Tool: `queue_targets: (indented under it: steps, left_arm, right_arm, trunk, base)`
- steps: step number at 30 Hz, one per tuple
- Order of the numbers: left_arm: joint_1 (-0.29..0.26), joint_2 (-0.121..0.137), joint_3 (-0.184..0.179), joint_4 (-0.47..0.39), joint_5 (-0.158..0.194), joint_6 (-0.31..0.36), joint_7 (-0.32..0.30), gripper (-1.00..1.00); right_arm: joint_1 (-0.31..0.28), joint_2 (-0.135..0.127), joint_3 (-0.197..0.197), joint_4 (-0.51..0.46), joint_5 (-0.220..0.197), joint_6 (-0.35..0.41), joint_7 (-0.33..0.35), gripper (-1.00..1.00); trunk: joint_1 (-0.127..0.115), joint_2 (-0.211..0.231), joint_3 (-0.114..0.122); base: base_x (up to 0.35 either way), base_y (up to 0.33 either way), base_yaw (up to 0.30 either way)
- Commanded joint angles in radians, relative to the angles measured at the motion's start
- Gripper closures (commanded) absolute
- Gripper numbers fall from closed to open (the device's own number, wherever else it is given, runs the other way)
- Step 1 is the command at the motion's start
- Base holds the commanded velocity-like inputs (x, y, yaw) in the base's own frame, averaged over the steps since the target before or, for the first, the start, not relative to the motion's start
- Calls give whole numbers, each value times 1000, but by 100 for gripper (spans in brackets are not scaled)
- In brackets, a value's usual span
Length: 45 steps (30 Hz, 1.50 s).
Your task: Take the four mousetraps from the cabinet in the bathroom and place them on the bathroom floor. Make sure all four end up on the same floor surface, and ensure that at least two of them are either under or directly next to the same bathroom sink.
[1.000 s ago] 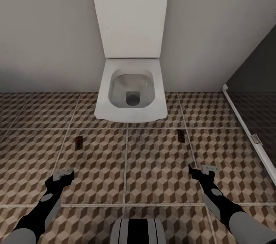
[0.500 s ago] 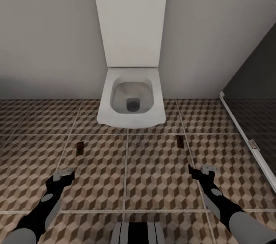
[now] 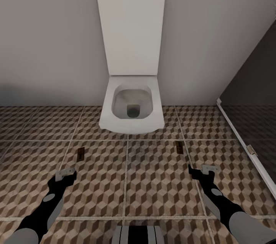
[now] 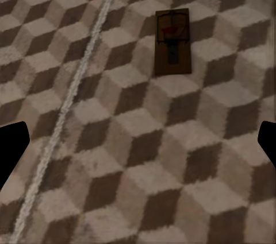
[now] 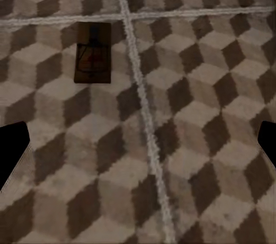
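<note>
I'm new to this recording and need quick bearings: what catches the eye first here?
A white toilet with its lid up stands against the wall, centre of the head view. On the cube-patterned floor before it lie two mousetraps, one on the left and one on the right. The left gripper and right gripper hover open, empty.

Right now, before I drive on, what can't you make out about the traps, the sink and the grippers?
- Mousetraps: two lie on the bathroom floor, the left mousetrap and the right mousetrap. In the head view both are too small to show whether they're set.
- Bathroom sink: beyond the picture's edges, so nearness to it can't be judged.
- Left gripper and right gripper: the wrist views' edges cut off the dark fingertips, though they stand wide apart.
</note>
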Motion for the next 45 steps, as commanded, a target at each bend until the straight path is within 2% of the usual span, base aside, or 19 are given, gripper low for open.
queue_targets:
  steps: [1, 45]
  left_arm:
    - [0, 0, -2, 0, 10, -4, 2, -100]
    - [0, -4, -2, 1, 9, -4, 2, -100]
  right_arm:
    - [0, -1, 9, 0, -5, -3, -7, -100]
    - [0, 3, 9, 0, -4, -1, -7, -100]
  trunk:
    - [-1, 0, 3]
    - [-20, 10, 173]
  base:
    - [0, 0, 0]
    - [0, 0, 0]
